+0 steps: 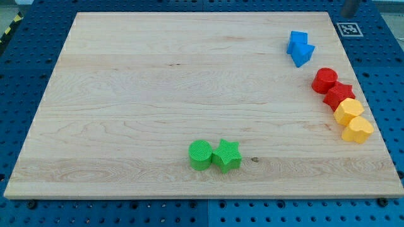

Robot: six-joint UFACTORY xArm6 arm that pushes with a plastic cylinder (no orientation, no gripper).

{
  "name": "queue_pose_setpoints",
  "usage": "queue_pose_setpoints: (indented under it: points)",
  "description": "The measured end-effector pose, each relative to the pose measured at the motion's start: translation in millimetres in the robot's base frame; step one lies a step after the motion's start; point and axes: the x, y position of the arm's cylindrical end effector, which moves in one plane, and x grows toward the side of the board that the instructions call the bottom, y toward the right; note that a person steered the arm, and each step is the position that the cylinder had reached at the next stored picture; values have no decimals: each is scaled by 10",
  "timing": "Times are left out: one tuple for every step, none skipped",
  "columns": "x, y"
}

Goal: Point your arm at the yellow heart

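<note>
The yellow heart (358,130) lies near the board's right edge, the lowest in a touching row of blocks. Just above it is another yellow block (348,111), then a red star (339,95) and a red cylinder (324,81). A short grey piece that may be my rod shows at the view's top right corner, off the board; my tip (348,14) is far from the yellow heart and touches no block.
Two blue blocks (300,48) sit together at the upper right. A green cylinder (201,154) and a green star (226,156) touch each other near the bottom centre. The wooden board (158,94) lies on a blue perforated table, with a marker tag (348,29) at the top right.
</note>
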Motion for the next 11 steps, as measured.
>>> queue_pose_setpoints:
  points:
    - [0, 56]
    - [7, 78]
    - [102, 78]
    - [589, 77]
    - [840, 77]
    - [1395, 74]
    - [2076, -59]
    - [2792, -146]
    - [3063, -151]
    - [3193, -464]
    - [3290, -782]
